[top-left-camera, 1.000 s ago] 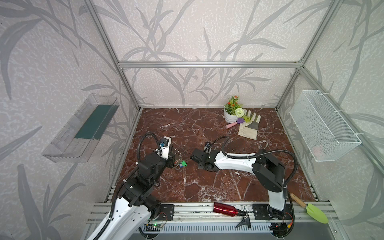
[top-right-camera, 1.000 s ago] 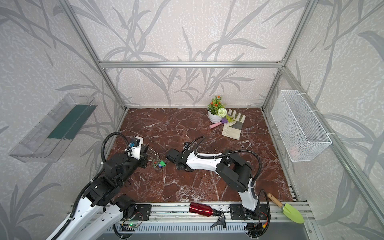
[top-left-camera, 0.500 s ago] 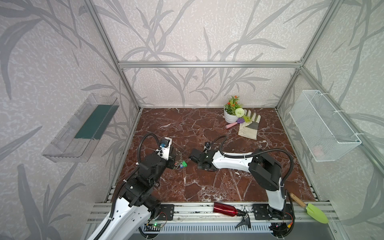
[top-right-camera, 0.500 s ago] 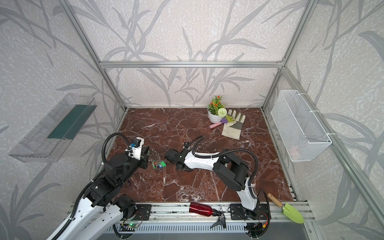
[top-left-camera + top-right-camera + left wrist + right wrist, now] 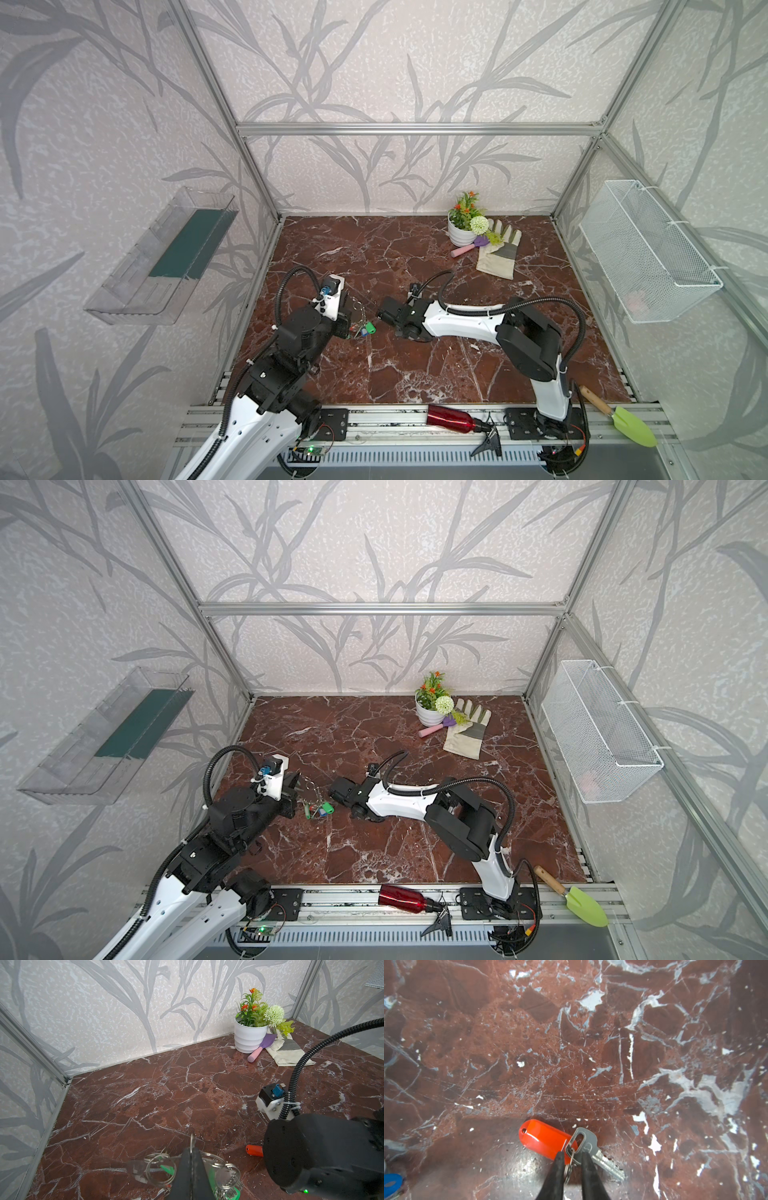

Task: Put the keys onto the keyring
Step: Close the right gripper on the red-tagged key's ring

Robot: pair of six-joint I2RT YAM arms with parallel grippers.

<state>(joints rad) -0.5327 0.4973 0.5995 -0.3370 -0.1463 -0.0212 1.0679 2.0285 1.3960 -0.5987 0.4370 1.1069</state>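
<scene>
1. The marbled tabletop (image 5: 415, 257) carried the task's things in its near-left part.
2. The left end effector (image 5: 191, 1150) was pressed together on a wire loop of the keyring (image 5: 316, 807), whose rings and green tags bunched around it.
3. The right end effector (image 5: 572, 1156) pointed down just right of the keyring, fingers narrowly apart astride a small split ring (image 5: 572, 1148).
4. The key (image 5: 591, 1150) lay flat on the tabletop, joined by that ring to its red tag (image 5: 544, 1138).
</scene>
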